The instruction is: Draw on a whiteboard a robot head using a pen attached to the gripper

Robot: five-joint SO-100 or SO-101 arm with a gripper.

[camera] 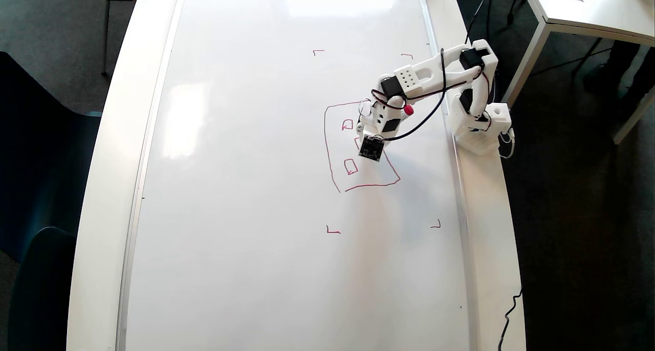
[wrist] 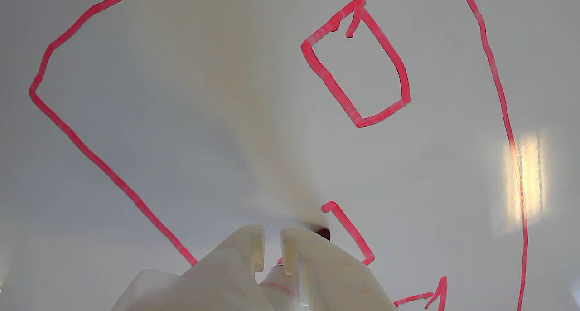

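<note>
While your pincer [wrist: 272,250] is clamping the pen [wrist: 322,233] between nearly closed fingers, its tip is touching the whiteboard [camera: 245,187] inside the robot head [camera: 327,136].

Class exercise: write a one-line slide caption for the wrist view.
Gripper holding the pen tip against the whiteboard, partway through a small square inside the red robot head outline.
</note>
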